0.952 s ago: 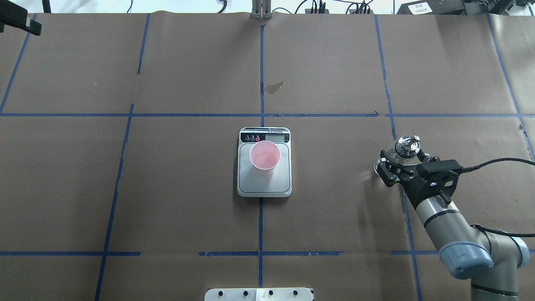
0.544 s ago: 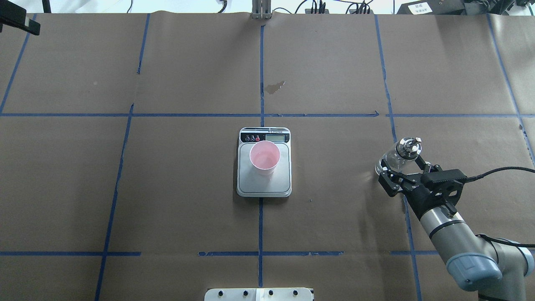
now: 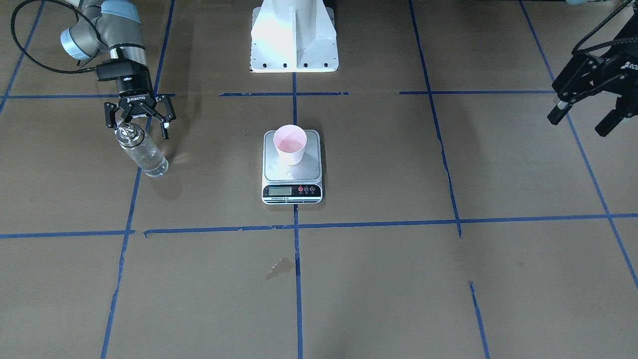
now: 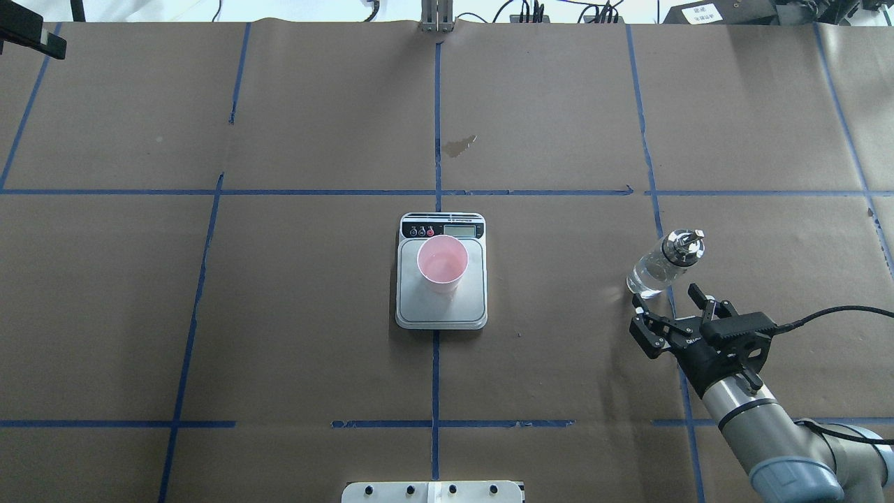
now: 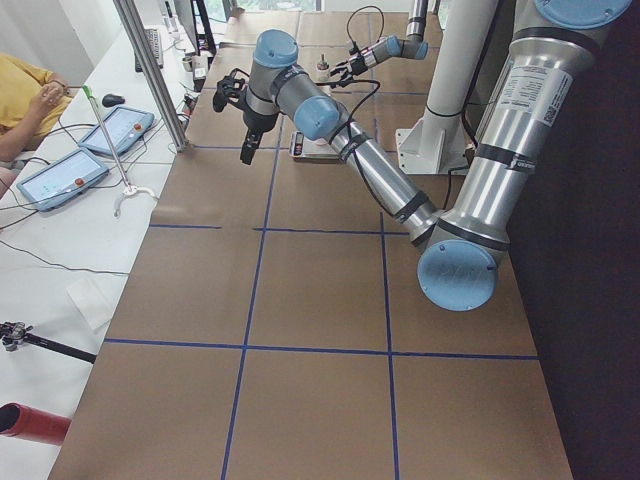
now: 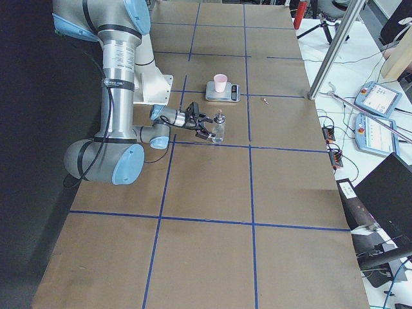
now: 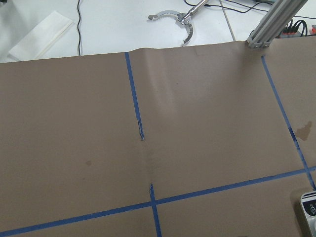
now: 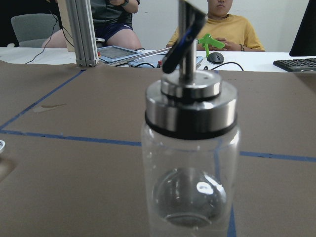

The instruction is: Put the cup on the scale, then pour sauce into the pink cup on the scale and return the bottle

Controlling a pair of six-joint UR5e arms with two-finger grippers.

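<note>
The pink cup (image 4: 442,262) stands upright on the silver scale (image 4: 441,311) at the table's centre, also seen from the front as cup (image 3: 289,143) on scale (image 3: 291,173). The clear glass bottle (image 4: 662,264) with its silver spout cap stands free on the table to the right. How much sauce it holds I cannot tell. My right gripper (image 4: 665,295) is open just behind the bottle, touching nothing. The right wrist view is filled by the bottle (image 8: 190,163). My left gripper (image 3: 580,122) hangs open and empty, high and far off to the side.
Brown paper with blue tape lines covers the table. A dark stain (image 4: 459,145) lies beyond the scale. The robot's white base (image 3: 294,35) is at the near edge. An aluminium post (image 4: 436,17) stands at the far edge. People (image 8: 224,24) sit beyond it.
My right gripper has drawn back toward the robot, from around the bottle's body to clear of it. The bottle stays standing where it was. Cup and scale are unmoved.
</note>
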